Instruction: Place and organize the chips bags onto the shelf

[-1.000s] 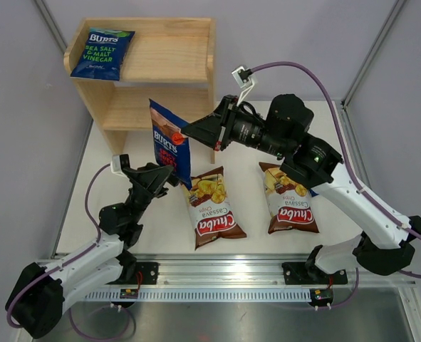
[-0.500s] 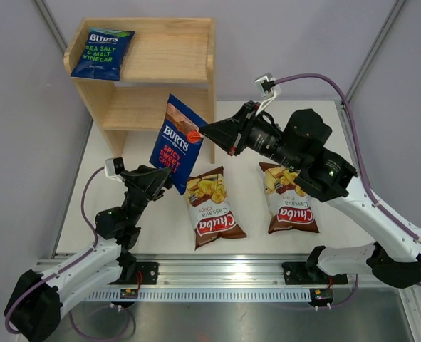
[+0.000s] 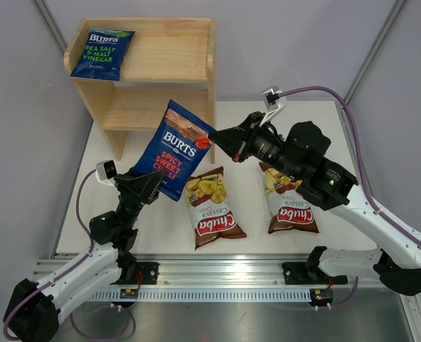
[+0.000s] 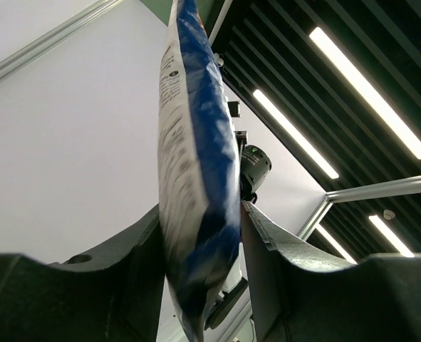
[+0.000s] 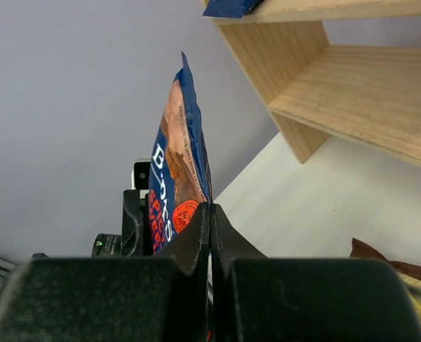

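My right gripper (image 3: 211, 137) is shut on the right edge of a blue Burts bag with a red label (image 3: 174, 153), held in the air in front of the wooden shelf (image 3: 174, 53). In the right wrist view the closed jaws (image 5: 210, 214) pinch the bag (image 5: 173, 171) edge-on. My left gripper (image 3: 155, 187) is open, with the bag's lower end (image 4: 196, 178) between its fingers (image 4: 199, 210). A green-text Burts bag (image 3: 102, 53) lies on the shelf top at the left. Two Chuba bags (image 3: 210, 206) (image 3: 290, 198) lie on the table. A second red-label Burts bag is not in view.
The shelf's lower tier (image 5: 367, 85) shows bare wood. The shelf top's right part is bare within its raised rim. The shelf's right side panel (image 3: 211, 107) stands close behind the held bag. A metal rail (image 3: 224, 274) runs along the near table edge.
The held bag has swung from edge-on to tilted with its face up and shifted right. The right arm drew back to the right. The left gripper shifted slightly left.
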You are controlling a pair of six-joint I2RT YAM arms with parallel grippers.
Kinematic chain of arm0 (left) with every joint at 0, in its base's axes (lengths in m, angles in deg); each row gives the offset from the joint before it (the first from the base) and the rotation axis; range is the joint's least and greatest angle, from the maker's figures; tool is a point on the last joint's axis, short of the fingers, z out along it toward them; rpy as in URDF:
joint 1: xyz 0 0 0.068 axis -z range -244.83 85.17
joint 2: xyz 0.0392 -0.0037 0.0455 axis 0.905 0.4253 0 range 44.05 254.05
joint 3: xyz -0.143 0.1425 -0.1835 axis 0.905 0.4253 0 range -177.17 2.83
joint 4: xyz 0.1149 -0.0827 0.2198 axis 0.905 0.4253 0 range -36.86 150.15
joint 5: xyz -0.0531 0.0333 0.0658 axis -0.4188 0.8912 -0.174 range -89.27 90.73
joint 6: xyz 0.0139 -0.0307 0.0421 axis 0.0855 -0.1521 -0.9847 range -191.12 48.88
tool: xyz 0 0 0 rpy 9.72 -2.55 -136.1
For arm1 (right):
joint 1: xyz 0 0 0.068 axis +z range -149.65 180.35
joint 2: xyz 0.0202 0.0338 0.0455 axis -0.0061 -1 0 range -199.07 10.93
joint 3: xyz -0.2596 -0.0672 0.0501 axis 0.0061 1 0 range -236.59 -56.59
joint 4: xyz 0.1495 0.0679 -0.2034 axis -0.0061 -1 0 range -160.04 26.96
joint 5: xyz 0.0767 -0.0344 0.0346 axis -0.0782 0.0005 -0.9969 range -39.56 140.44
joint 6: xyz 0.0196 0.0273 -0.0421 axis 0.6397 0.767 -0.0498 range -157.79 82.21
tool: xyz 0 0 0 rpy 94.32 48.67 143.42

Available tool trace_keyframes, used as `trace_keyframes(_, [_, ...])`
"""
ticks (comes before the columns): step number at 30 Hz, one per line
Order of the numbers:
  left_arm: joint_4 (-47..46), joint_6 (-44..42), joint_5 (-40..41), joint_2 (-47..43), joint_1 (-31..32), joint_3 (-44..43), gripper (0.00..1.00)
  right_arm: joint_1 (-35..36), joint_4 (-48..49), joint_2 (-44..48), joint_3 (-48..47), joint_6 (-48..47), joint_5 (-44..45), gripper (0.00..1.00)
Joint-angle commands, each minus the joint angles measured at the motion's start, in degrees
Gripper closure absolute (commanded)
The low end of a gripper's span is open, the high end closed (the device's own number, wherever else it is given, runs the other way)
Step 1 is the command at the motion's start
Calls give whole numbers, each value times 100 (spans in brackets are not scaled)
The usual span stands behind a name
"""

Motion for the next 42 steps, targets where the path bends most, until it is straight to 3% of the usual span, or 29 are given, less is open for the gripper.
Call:
trace_keyframes(1, [-1233,-257,129,-130,30,16,55,-80,386,258,49,-196,701,100])
trace_keyframes(11, [-1049,-275,33,-86,30,-115,70,-80,702,390,348,-99,851,100])
trace_keyframes(16, [-233,-432,7,-288,30,-256,79,-80,676,390,331,-143,807,100])
trace_keyframes(17, [4,-503,-11,-375,30,-404,80,-80,607,425,322,-213,920,97])
trace_keyframes(18, [563,-599,-37,-454,30,-484,82,-80,571,460,313,-257,982,71])
trace_keyframes(19, [864,-757,-46,-629,30,-572,88,-80,519,495,322,-284,1044,59])
trace_keyframes(21, [1558,-907,-3,-788,30,-800,89,-89,395,636,339,-389,1211,53])
trace_keyframes(23, [1868,-1013,59,-894,30,-932,92,-89,282,776,357,-451,1430,34])
trace_keyframes(24, [2148,-1022,76,-903,30,-1072,93,-89,228,820,357,-486,1501,30])
trace_keyframes(28, [3123,-1075,278,-842,30,-1643,96,-80,-79,1189,497,-583,1852,19])
trace_keyframes(30, [4165,-1127,480,-807,30,-1986,100,-89,-115,1514,690,-600,2002,18])
trace_keyframes(32, [4706,-1189,805,-719,21,-2566,99,-89,-132,1838,857,-592,2125,18])
trace_keyframes(35, [6275,-1216,1367,-430,4,-3567,97,-89,-176,2155,1104,-574,2213,18])
trace_keyframes(42, [7573,-680,2106,520,-339,-5115,97,-89,-317,2473,1315,-565,2205,17])
